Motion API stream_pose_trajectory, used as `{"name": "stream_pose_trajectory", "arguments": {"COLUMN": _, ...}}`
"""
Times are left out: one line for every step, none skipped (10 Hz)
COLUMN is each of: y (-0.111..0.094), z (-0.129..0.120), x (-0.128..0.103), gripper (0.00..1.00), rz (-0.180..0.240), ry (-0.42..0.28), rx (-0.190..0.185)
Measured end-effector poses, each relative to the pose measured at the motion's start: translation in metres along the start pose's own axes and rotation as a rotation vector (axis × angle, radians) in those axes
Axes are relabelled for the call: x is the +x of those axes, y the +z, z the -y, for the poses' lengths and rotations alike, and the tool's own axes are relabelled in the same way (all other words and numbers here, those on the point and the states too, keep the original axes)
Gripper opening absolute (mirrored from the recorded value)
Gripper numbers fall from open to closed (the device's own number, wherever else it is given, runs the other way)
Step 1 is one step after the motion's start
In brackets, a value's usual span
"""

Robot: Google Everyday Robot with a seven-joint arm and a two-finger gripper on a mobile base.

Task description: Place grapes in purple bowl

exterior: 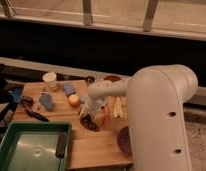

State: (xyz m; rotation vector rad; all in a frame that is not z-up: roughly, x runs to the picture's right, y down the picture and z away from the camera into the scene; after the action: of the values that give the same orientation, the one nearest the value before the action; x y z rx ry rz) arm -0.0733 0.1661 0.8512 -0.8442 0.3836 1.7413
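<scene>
The grapes (88,122), a dark reddish-brown bunch, lie on the wooden table (91,147) near its middle. My gripper (91,109) hangs right over them, at the end of the white arm that reaches in from the right; it looks to be touching or just above the bunch. The purple bowl (123,140) sits at the table's front right, largely hidden behind the big white arm body.
A green tray (26,150) holding a dark object (61,144) stands at the front left. A white cup (50,79), blue items (46,101), an orange fruit (73,100), a black tool (36,115), pale strips (117,107) and an orange-red bowl (112,78) surround the gripper.
</scene>
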Motion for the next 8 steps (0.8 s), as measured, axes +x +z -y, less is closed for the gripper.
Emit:
{"name": "stream_pose_trajectory", "arguments": {"y": -0.012, "z": -0.002, "x": 0.000, "gripper": 0.00, "rz": 0.031, "ry": -0.017, "rx": 0.002}}
{"name": "stream_pose_trajectory", "arguments": {"y": -0.023, "z": -0.006, "x": 0.001, "gripper": 0.00, "rz": 0.051, "ry": -0.025, "rx": 0.002}}
{"name": "stream_pose_trajectory", "arguments": {"y": -0.045, "z": -0.011, "x": 0.002, "gripper": 0.00, "rz": 0.085, "ry": -0.035, "rx": 0.000}}
{"name": "stream_pose_trajectory", "arguments": {"y": -0.070, "z": -0.015, "x": 0.006, "gripper": 0.00, "rz": 0.120, "ry": -0.040, "rx": -0.003}}
{"name": "stream_pose_trajectory", "arguments": {"y": -0.087, "z": -0.015, "x": 0.010, "gripper": 0.00, "rz": 0.149, "ry": -0.043, "rx": -0.002}}
{"name": "stream_pose_trajectory", "arguments": {"y": -0.105, "z": -0.010, "x": 0.016, "gripper": 0.00, "rz": 0.178, "ry": -0.038, "rx": 0.006}}
{"name": "stream_pose_trajectory", "arguments": {"y": -0.122, "z": 0.002, "x": 0.024, "gripper": 0.00, "rz": 0.211, "ry": -0.022, "rx": 0.022}}
{"name": "stream_pose_trajectory", "arguments": {"y": -0.135, "z": 0.015, "x": 0.031, "gripper": 0.00, "rz": 0.237, "ry": -0.003, "rx": 0.045}}
